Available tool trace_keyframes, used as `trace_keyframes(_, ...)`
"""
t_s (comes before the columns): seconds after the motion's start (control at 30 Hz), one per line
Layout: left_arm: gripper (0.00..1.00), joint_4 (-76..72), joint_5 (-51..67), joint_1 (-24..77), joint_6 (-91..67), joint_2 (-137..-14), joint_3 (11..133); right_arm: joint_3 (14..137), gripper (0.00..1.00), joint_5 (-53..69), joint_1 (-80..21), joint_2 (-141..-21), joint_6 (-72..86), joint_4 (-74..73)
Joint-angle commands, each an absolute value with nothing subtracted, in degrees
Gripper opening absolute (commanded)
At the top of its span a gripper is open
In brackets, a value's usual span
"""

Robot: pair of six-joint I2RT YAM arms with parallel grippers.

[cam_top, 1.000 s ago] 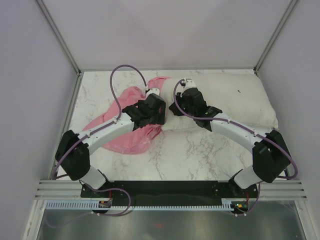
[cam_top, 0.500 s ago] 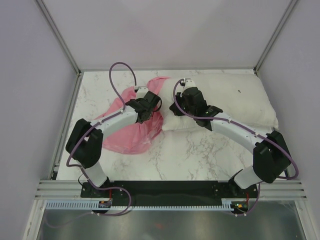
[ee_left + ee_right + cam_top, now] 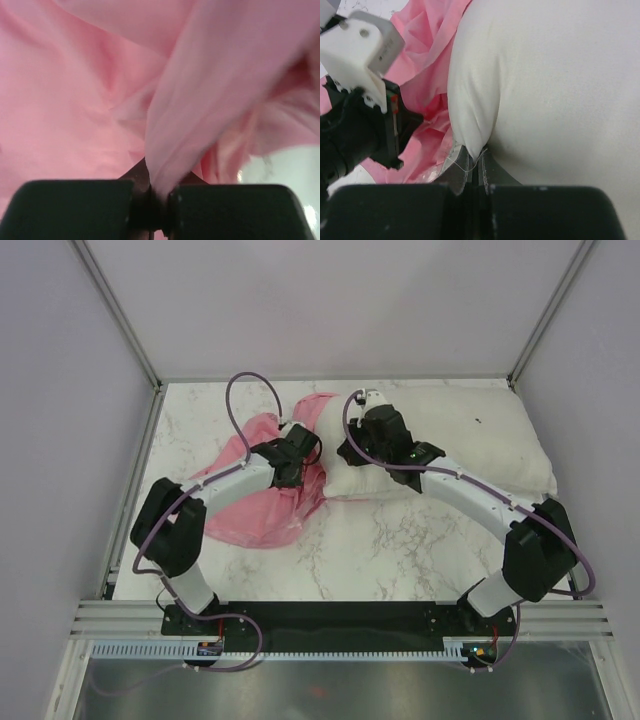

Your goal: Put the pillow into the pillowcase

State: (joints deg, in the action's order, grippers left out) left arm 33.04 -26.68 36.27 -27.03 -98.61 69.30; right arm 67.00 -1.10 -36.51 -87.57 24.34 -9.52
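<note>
left claw [image 3: 152, 194] clamped, right claw [image 3: 476, 169] clamped

Left arm [image 3: 225, 480] and right arm [image 3: 470, 494]: white curved link shells, bulky black joint housings, a purple cable [image 3: 247, 374] run along each, both bolted to a black base plate [image 3: 340, 618]. Left gripper [image 3: 150, 192] and right gripper [image 3: 476, 167] had blocky black bodies. White bracket [image 3: 362, 42] on the left wrist carried small screws and a red mark.

On the left wrist camera the pillowcase [image 3: 100, 100] is a close pink blur running off every edge, and I lose the tips of my left hand [image 3: 159, 195] inside its fold. Overhead, the line where pillowcase and pillow [image 3: 470, 435] meet shows between my grippers. The dark speck [image 3: 478, 422] on the pillow is too small to identify.
</note>
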Motion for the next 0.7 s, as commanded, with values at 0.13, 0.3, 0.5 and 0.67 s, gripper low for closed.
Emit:
trace_keyframes(0.13,0.02,29.1,5.7,39.2,-17.9,-82.8,66.2,82.2,0.0,3.1,-36.1,-91.0,20.7,-11.3)
trace_keyframes(0.3,0.02,29.2,12.6,39.2,-16.9,-80.0,65.9,85.5,0.0,5.0,-36.1,-93.2,22.4,-11.3)
trace_keyframes(0.5,0.02,28.9,23.0,39.1,-18.8,-79.1,68.1,83.3,0.0,3.0,-36.1,-96.8,26.5,-5.6)
trace_keyframes(0.67,0.02,28.4,25.7,39.1,-20.2,-76.6,68.6,78.4,0.0,2.0,-36.1,-100.0,29.4,-0.5)
